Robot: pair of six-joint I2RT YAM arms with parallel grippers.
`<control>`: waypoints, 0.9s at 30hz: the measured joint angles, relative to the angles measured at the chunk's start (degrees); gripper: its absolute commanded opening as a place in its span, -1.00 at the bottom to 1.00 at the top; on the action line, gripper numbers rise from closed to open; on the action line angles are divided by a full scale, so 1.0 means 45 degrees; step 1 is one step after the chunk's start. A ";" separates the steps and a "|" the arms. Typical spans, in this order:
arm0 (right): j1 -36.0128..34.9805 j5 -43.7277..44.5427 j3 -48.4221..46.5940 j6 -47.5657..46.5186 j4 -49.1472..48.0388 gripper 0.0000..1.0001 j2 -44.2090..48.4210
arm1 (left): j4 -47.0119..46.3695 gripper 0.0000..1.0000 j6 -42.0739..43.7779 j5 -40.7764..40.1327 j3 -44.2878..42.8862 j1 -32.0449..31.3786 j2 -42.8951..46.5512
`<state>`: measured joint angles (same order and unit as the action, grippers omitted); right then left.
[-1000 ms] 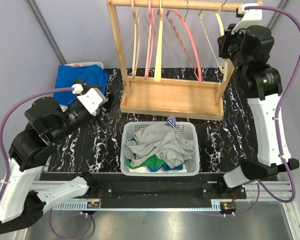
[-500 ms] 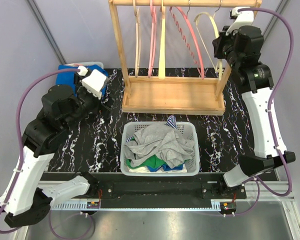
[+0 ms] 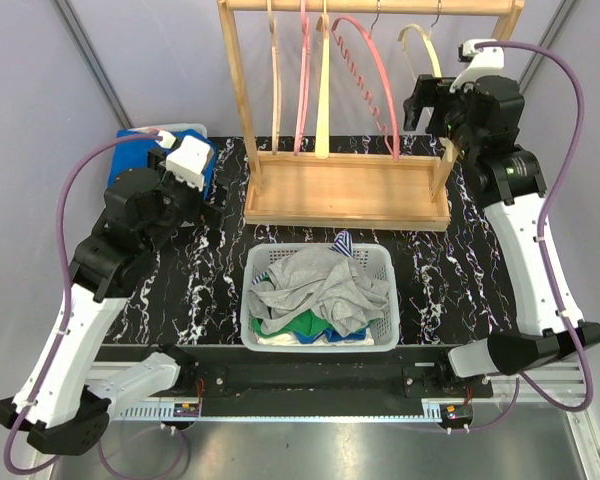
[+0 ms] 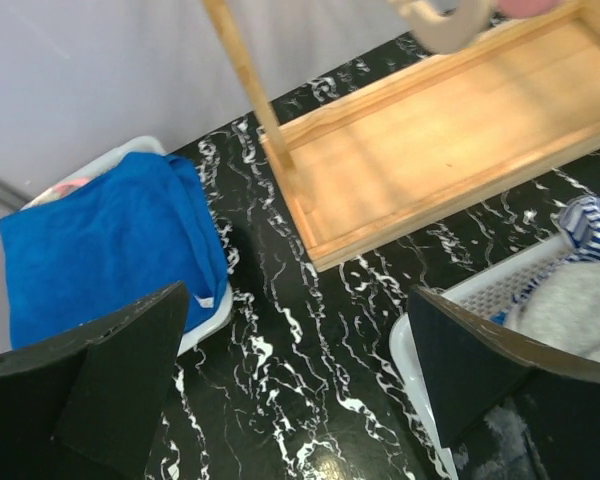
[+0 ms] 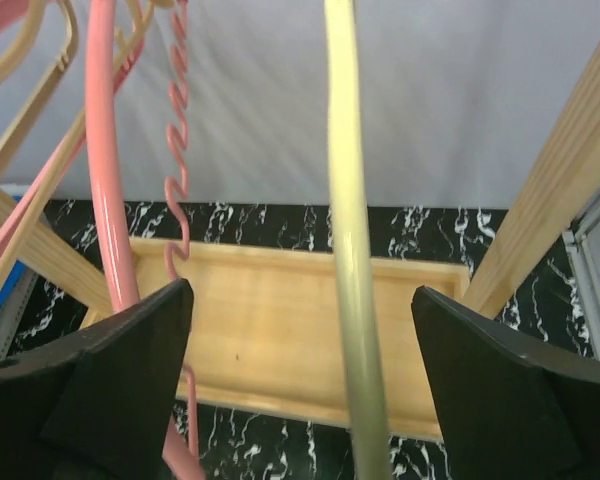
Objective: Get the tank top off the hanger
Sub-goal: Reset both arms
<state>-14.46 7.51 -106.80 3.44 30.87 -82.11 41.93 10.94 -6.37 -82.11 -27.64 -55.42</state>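
A crumpled grey garment, apparently the tank top, lies on top of the clothes in the white basket; its edge shows in the left wrist view. The cream hanger hangs bare at the right end of the wooden rack. My right gripper is open beside it. In the right wrist view the hanger's arm runs between the spread jaws of that gripper without touching them. My left gripper is open over the table, left of the basket, with nothing between the jaws.
Pink hangers and wooden ones hang bare on the rack rail. A blue cloth lies in a white tray at the back left. The rack's upright post stands close to the right gripper.
The right gripper has opened and let go of the cream hanger, which swung back to hang under the rail. The left arm has lowered and shifted towards the back.
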 measured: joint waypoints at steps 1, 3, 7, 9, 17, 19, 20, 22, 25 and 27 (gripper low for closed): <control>0.0000 -0.0053 0.0257 0.0087 0.0112 1.00 0.0223 | -0.0131 0.98 -0.0034 -0.0034 0.0121 0.0185 -0.0029; 0.0000 -0.0180 0.0835 0.0296 0.0277 1.00 0.0782 | -0.0413 0.98 -0.0121 -0.0063 0.0287 0.0583 -0.0146; 0.0000 -0.0359 0.2599 0.0933 0.0797 0.99 0.2788 | -0.0952 0.98 -0.0491 0.0141 0.0646 0.1617 -0.0447; 0.0000 -0.0364 0.3240 0.1209 0.1025 0.99 0.3813 | -0.1190 0.98 -0.0670 0.0253 0.0991 0.2040 -0.0461; 0.0000 0.0389 0.4755 0.2171 0.2773 0.99 0.7179 | -0.1715 0.98 -0.1443 0.1015 0.2895 0.3580 0.0233; 0.0000 0.0539 0.4813 0.2404 0.3405 0.99 0.7669 | -0.1739 0.98 -0.1530 0.1161 0.3400 0.3847 0.0743; 0.0000 0.0563 0.4833 0.2521 0.3653 0.99 0.7864 | -0.1763 0.98 -0.1554 0.1239 0.3609 0.3920 0.0981; 0.0000 0.0568 0.5119 0.2798 0.3993 1.00 0.8272 | -0.1831 0.98 -0.1598 0.1370 0.3959 0.4036 0.1447; 0.0000 0.0529 0.5911 0.3191 0.4503 1.00 0.8850 | -0.1943 0.98 -0.1744 0.1515 0.4469 0.4206 0.2006; 0.0000 0.0398 0.6484 0.3478 0.4828 0.99 0.9088 | -0.2025 0.98 -0.1836 0.1613 0.4867 0.4381 0.2293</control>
<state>-14.46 9.30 -77.62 19.09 52.60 -41.21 32.82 2.68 0.89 -60.20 -7.92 -45.10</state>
